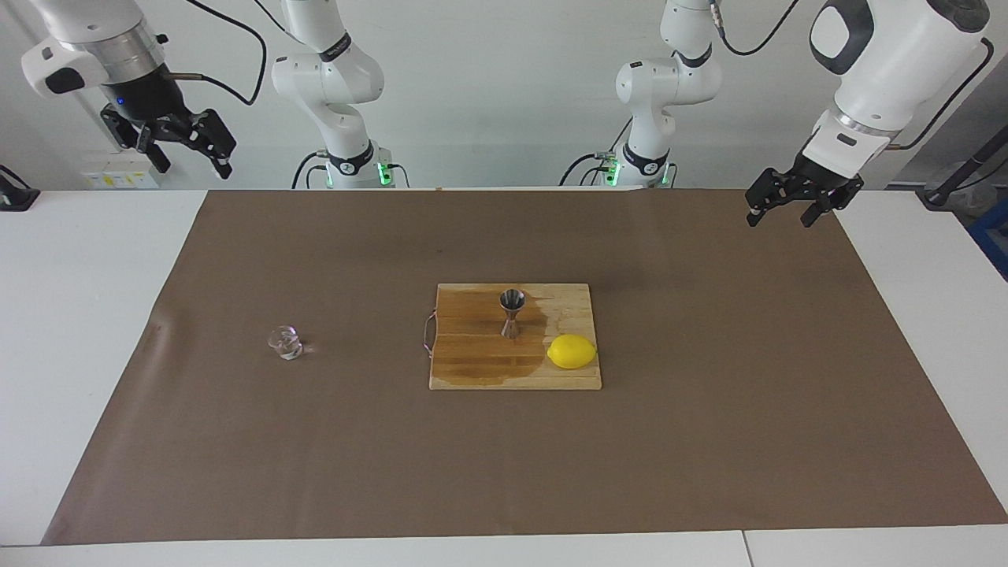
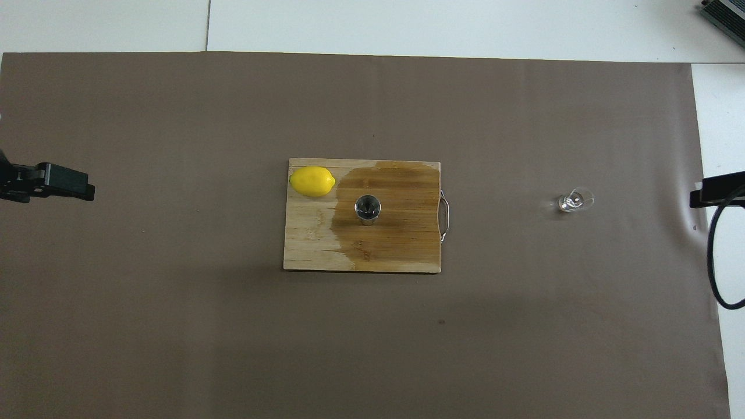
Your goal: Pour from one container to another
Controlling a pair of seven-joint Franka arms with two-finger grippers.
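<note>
Plain matte brown paper sheet (image 1: 709,441) spread over a white table (image 1: 79,315); pale, straw-coloured wooden cutting board (image 1: 571,303) streaked with lengthwise grain, more than half of it stained a darker, wet amber-brown, with a thin silvery wire handle at one short edge. Bright, unpatterned yellow lemon (image 1: 572,351); shiny silver-grey hourglass-shaped metal jigger (image 1: 512,313), dark inside its mouth; clear, colourless squat glass cup (image 1: 284,342) with white glints. Glossy white robot arms with grey bands, ending in black two-finger grippers.
</note>
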